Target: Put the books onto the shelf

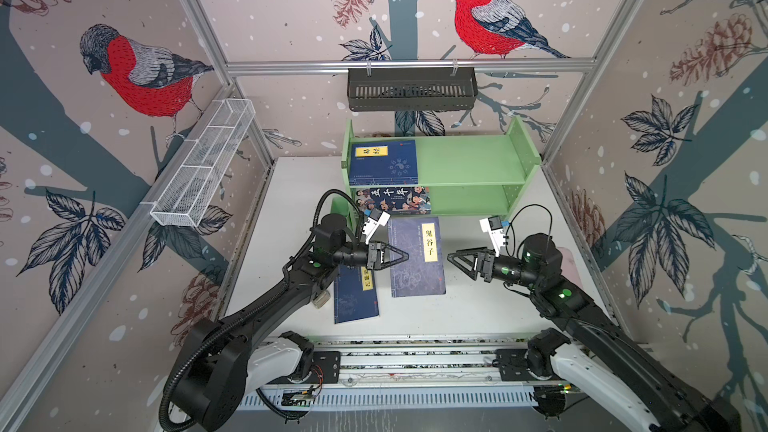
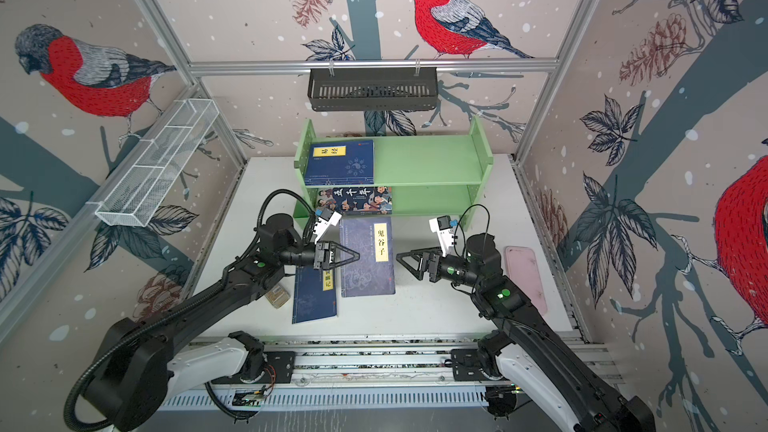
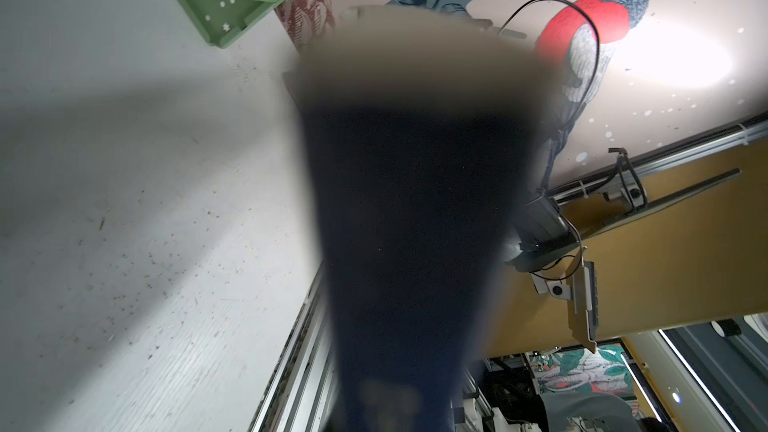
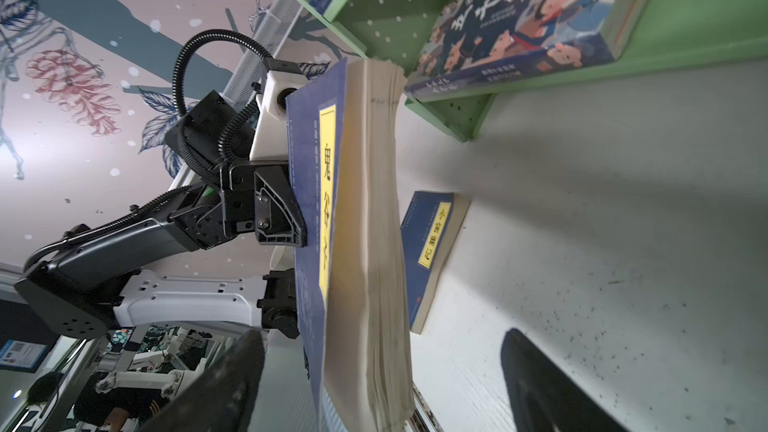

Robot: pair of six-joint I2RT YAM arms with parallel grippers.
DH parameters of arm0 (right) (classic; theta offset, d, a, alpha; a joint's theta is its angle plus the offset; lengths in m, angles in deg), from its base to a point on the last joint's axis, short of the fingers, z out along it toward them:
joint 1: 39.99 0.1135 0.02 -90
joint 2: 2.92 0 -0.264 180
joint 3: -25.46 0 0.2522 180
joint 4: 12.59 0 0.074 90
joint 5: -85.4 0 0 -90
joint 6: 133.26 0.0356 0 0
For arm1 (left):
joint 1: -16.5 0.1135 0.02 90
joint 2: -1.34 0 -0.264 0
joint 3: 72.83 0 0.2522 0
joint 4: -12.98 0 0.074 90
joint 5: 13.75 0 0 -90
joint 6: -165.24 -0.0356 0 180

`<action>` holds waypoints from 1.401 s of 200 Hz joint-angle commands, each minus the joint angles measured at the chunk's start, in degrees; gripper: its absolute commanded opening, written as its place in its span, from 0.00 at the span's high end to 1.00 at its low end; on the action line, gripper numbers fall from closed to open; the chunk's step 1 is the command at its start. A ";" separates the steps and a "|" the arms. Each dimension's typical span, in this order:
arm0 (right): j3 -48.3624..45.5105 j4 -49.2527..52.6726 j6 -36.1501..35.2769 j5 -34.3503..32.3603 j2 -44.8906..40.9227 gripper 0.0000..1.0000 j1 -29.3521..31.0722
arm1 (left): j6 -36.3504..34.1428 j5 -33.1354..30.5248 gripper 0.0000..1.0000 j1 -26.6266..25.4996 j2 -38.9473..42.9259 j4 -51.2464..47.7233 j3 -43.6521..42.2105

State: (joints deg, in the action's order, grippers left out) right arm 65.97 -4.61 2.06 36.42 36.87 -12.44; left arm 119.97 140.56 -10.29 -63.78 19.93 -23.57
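Here, the navy book (image 1: 415, 280) with its yellow label shows cream pages.

Shelf (image 1: 465, 160): light green, side panels dotted with small holes.
Held book (image 1: 415, 272): navy cover, yellow title strip, black characters, cream page edges.
Cartoon book (image 1: 395, 200): dark blue, multicoloured figures, white characters.
Walls (image 1: 291, 14): pale pink paper; red-breasted grey birds, blue-grey branches, rust pine cones, white flecks.
Hanging basket (image 1: 411, 89): black, slotted.
Mesh basket (image 1: 203, 164): white wire.
Table (image 1: 478, 309): white, faintly grained, dark-speckled.
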 commanded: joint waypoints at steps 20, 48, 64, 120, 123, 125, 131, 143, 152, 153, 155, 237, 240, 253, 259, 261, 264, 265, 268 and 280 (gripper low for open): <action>1.45 -10.31 6.60 -0.32 -3.17 0.00 -0.04 | -5.55 3.92 1.00 1.45 0.39 -3.43 8.98; 2.38 -15.09 10.05 -0.93 -3.67 0.00 0.65 | -10.39 2.06 1.00 1.65 -0.95 -8.56 14.96; 2.59 -16.20 11.03 -2.78 -3.39 0.00 2.31 | -11.01 0.39 1.00 1.73 -2.16 -10.15 17.82; 0.15 -21.27 11.26 -9.70 -0.58 0.00 10.48 | 4.41 -1.40 1.00 3.01 -3.52 6.00 15.64; 0.23 -21.14 11.08 -10.03 -0.44 0.00 10.76 | 5.40 -1.29 1.00 3.13 -3.52 7.06 15.49; 0.28 -21.06 10.99 -10.18 -0.24 0.00 10.88 | 6.04 -1.18 1.00 3.20 -3.52 7.79 15.30; 0.33 -21.02 10.85 -10.55 0.21 0.00 11.24 | 7.69 -1.04 1.00 3.38 -3.52 9.81 14.85; 0.49 -20.87 10.76 -11.08 0.92 0.00 11.51 | 11.19 -0.74 1.00 3.49 -3.44 13.17 14.01; 0.50 -20.78 10.71 -11.63 1.16 0.00 11.57 | 13.01 -0.52 1.00 3.58 -3.32 15.40 13.34; 0.50 -20.77 10.69 -11.69 1.21 0.00 11.66 | 13.19 -0.47 1.00 3.54 -3.33 15.50 13.26; 0.50 -20.76 10.67 -11.89 1.24 0.00 11.72 | 13.48 -0.43 1.00 3.57 -3.34 16.01 13.16; -0.20 -27.41 12.46 -13.17 4.83 0.00 11.90 | 16.53 -0.14 1.00 3.76 -2.38 20.25 11.87; -0.16 -27.84 12.67 -13.16 5.06 0.00 11.93 | 16.46 -0.15 1.00 3.82 -2.45 20.25 11.87; 0.27 -29.55 13.03 -12.73 6.26 0.00 12.17 | 16.53 -0.39 1.00 3.82 -2.46 20.16 11.69; 0.63 -29.99 13.04 -12.34 6.87 0.00 12.22 | 16.49 -0.42 1.00 3.87 -2.47 20.14 11.71; 0.73 -30.17 13.04 -12.20 7.05 0.00 12.23 | 16.52 -0.42 1.00 3.85 -2.47 20.20 11.70; 0.84 -30.45 13.04 -11.96 7.32 0.00 12.26 | 16.59 -0.49 1.00 3.88 -2.51 20.24 11.69; 0.89 -30.57 13.04 -11.90 7.36 0.00 12.31 | 16.61 -0.50 1.00 3.91 -2.49 20.24 11.69; 0.94 -30.89 13.04 -11.78 7.66 0.00 12.31 | 16.69 -0.50 1.00 3.89 -2.53 20.37 11.69; 1.03 -32.17 13.21 -11.66 8.57 0.00 12.44 | 17.26 -0.51 1.00 3.93 -2.55 21.05 11.60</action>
State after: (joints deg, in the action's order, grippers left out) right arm 66.32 -30.40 14.02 23.32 44.17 -0.28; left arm 135.82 139.49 -6.53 -66.42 34.94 -11.85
